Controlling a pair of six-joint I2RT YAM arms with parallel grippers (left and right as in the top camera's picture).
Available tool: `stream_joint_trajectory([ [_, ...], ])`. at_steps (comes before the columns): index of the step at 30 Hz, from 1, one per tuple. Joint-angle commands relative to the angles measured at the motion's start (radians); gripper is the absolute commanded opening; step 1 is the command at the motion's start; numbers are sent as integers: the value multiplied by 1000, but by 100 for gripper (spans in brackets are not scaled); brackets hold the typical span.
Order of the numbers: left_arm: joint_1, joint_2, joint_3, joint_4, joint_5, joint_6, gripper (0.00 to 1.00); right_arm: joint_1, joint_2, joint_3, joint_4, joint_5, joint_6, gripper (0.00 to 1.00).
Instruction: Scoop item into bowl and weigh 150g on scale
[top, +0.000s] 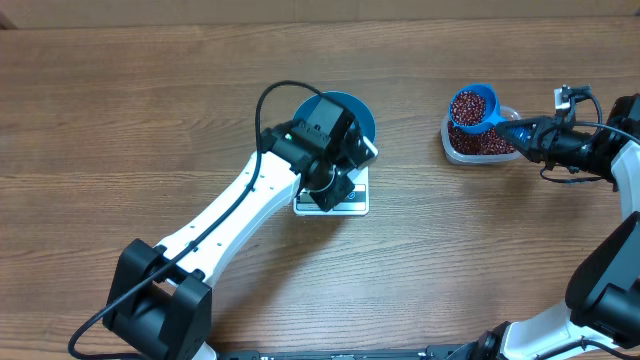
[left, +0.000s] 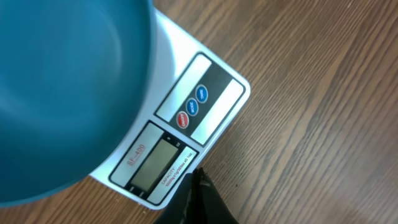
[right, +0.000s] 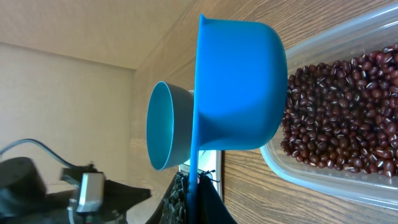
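Beans (top: 468, 106) fill the blue scoop (top: 489, 98), which the right gripper (top: 530, 133) clamps by its handle over the clear tub (top: 447, 140) at the right. Well left, the bowl (top: 362, 115) sits on the scale (top: 357, 205). The left gripper (left: 194, 186), pinched shut and empty, hangs over the scale's near edge.

There's the flat white rectangular kitchen scale (top: 358, 200) (left: 205, 99), lying level, its grey display and three round buttons along the near edge in plain sight. A light blue deep round bowl (top: 352, 112) (left: 62, 93) stands upright on it. The glossy dark red-brown beans (top: 480, 142) (right: 336, 124) are massed well to the scale's right.
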Motion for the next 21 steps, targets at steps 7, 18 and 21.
stream_joint_trajectory([
  [7,-3,-24,-136,150,2,85,4,-5,4,-6,5,-19,-14,4],
  [18,-3,-8,-195,298,2,92,4,-5,4,-6,5,-19,-15,4],
  [21,-3,6,-195,321,2,91,4,-5,4,-6,5,-19,-15,4],
])
